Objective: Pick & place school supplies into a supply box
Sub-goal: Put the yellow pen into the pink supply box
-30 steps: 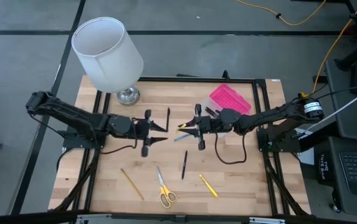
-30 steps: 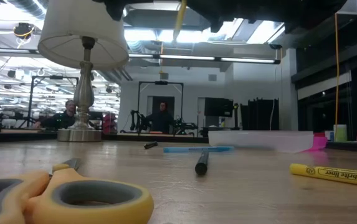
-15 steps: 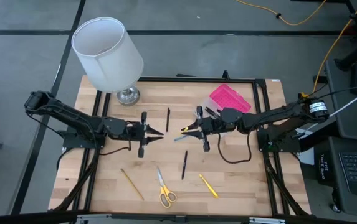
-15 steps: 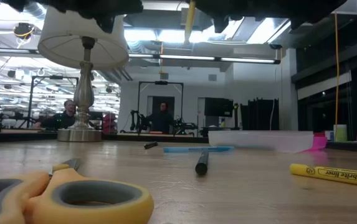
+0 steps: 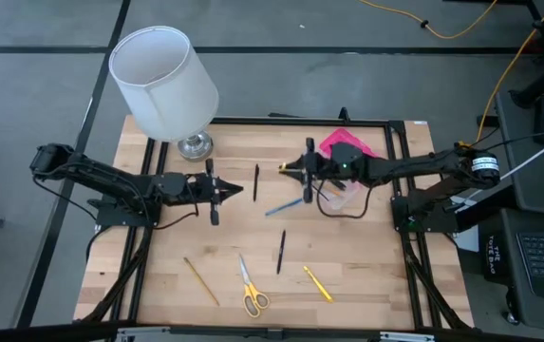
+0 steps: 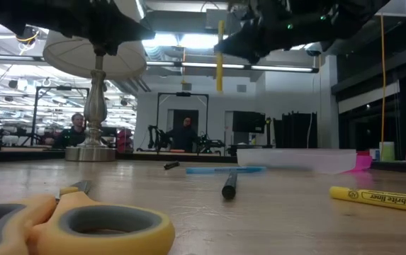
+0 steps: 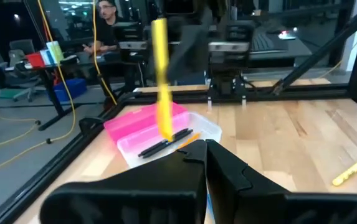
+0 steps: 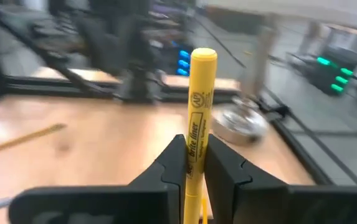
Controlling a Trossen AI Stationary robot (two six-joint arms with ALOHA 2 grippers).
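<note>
Now mid-carry: right claw (image 8: 190, 163) clamps upright yellow plastic highlighter (image 8: 198, 112) above worktop, beside clear-based pink-lidded supply box (image 5: 347, 152). Next: move over box, release. Left claw (image 5: 222, 188) shut, empty.

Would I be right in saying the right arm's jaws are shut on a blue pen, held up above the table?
Not quite: the right gripper holds a yellow highlighter, not a blue pen, as the right wrist view shows. The blue pen lies on the table.
</note>
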